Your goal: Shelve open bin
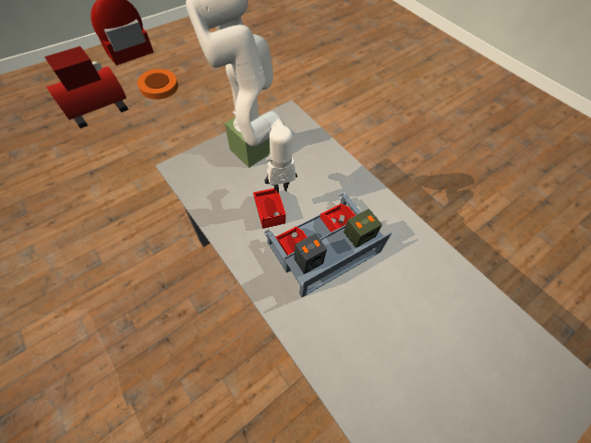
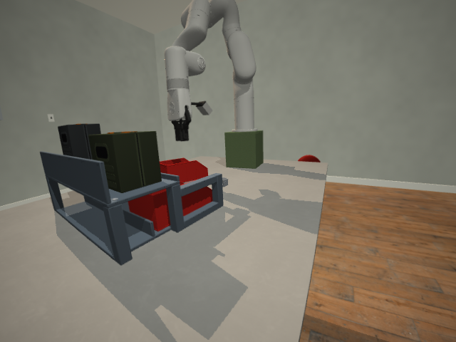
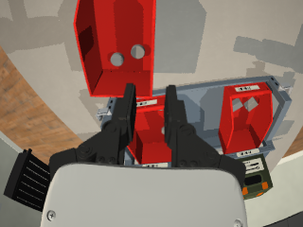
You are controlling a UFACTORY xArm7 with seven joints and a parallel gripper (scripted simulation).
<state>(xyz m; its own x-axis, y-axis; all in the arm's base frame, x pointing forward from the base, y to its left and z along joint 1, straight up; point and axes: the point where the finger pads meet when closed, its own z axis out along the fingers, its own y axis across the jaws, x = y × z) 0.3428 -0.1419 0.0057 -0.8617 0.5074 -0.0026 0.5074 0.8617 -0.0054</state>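
Observation:
The red open bin (image 1: 270,208) (image 2: 182,166) (image 3: 120,32) stands on the grey table beside the shelf, with two grey round parts (image 3: 127,55) in it. My gripper (image 1: 282,186) (image 2: 181,137) (image 3: 151,96) hangs above the table, over the bin's right long side. Its fingers are narrowed to a small gap with nothing between them. The blue-grey shelf (image 1: 333,269) (image 2: 73,171) (image 3: 278,89) holds two red bins, a left one (image 1: 290,238) (image 3: 148,132) and a right one (image 1: 333,217) (image 3: 242,120). An empty place (image 1: 312,229) lies between them.
A dark grey box (image 1: 310,252) (image 2: 77,140) and an olive box (image 1: 362,227) (image 2: 121,158) stand on the shelf's upper board, over the rear of the bins. The arm's green pedestal (image 1: 246,148) (image 2: 244,149) stands at the table's far end.

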